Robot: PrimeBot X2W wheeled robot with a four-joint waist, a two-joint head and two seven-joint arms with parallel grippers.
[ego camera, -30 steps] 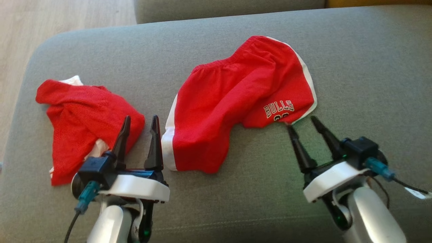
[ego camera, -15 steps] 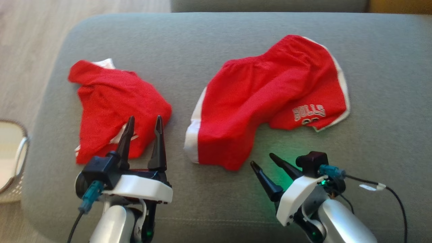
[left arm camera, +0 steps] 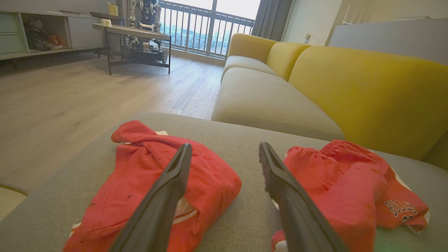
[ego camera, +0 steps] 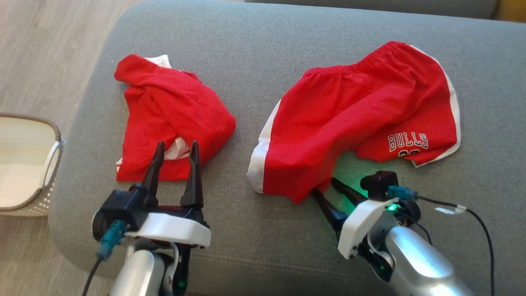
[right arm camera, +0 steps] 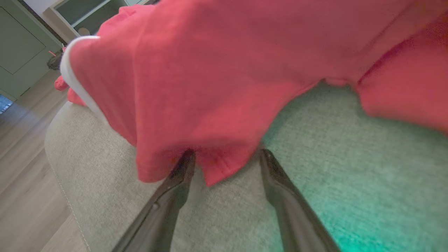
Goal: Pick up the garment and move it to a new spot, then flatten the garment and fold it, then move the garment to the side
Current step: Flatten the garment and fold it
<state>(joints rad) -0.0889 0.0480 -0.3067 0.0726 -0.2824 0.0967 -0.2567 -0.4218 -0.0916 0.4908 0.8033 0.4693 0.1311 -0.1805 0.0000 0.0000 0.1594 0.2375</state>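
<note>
Red shorts (ego camera: pixel 353 119) with white side stripes and a BULLS print lie crumpled on the grey cushion (ego camera: pixel 287 49). My right gripper (ego camera: pixel 324 186) is at the near hem of their left leg, low on the cushion. In the right wrist view its fingers stand apart, and the hem corner of the shorts (right arm camera: pixel 217 70) hangs between the tips of the right gripper (right arm camera: pixel 226 153). A second red garment (ego camera: pixel 172 111) lies bunched to the left. My left gripper (ego camera: pixel 177 144) hovers open over its near edge, nothing between the fingers. The left wrist view shows the left gripper (left arm camera: pixel 224 147) above the bunched garment (left arm camera: pixel 154 182), with the shorts (left arm camera: pixel 343 189) off to its right.
A white woven basket (ego camera: pixel 28 119) stands on the wooden floor (ego camera: pixel 41 49) off the cushion's left edge. A yellow sofa (left arm camera: pixel 367 91) rises behind the cushion. Bare grey cushion lies between the two garments and along the front edge.
The head view has shifted. My right gripper has moved from the hem by the BULLS print to the near hem of the other leg. The left gripper has shifted a little sideways and turned slightly.
</note>
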